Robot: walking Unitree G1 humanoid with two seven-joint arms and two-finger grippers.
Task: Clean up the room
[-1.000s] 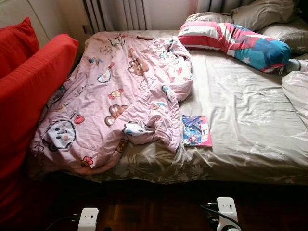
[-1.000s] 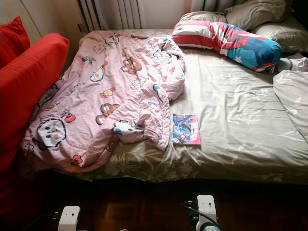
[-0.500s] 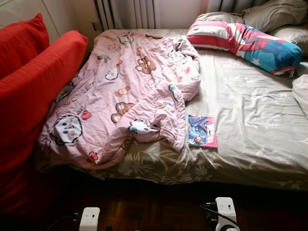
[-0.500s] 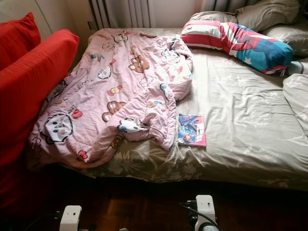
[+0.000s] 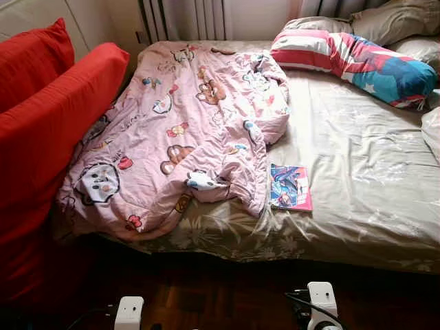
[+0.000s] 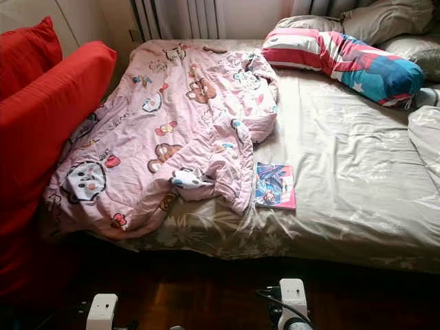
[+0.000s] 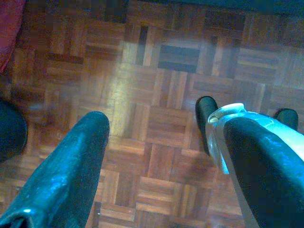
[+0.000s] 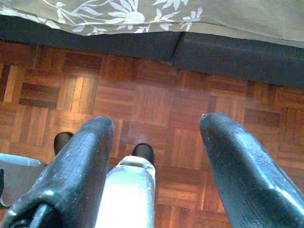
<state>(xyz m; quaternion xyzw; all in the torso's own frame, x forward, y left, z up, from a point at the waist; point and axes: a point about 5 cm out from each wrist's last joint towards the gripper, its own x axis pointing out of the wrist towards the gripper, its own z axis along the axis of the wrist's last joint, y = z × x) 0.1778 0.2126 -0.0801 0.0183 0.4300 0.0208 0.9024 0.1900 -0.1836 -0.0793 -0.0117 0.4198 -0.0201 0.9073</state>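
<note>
A crumpled pink cartoon-print blanket (image 5: 185, 130) covers the left half of the bed and hangs over its near edge. Beside its right edge a colourful book (image 5: 289, 187) lies flat on the beige sheet (image 5: 357, 158). A striped red, white and blue pillow (image 5: 350, 58) lies at the far right of the bed. Both arms hang low in front of the bed. My left gripper (image 7: 166, 128) is open over the parquet floor with nothing in it. My right gripper (image 8: 156, 123) is open too, above the floor by the bed's base.
Two big red cushions (image 5: 48, 117) stand against the bed's left side. Grey pillows (image 5: 385, 20) lie behind the striped one, and a grey curtain hangs at the head of the bed. Dark parquet (image 8: 152, 95) runs along the bed's front.
The head camera has shifted, so the bed sits a little lower and further right in the picture. Nothing on the bed has moved, and both arms still hang.
</note>
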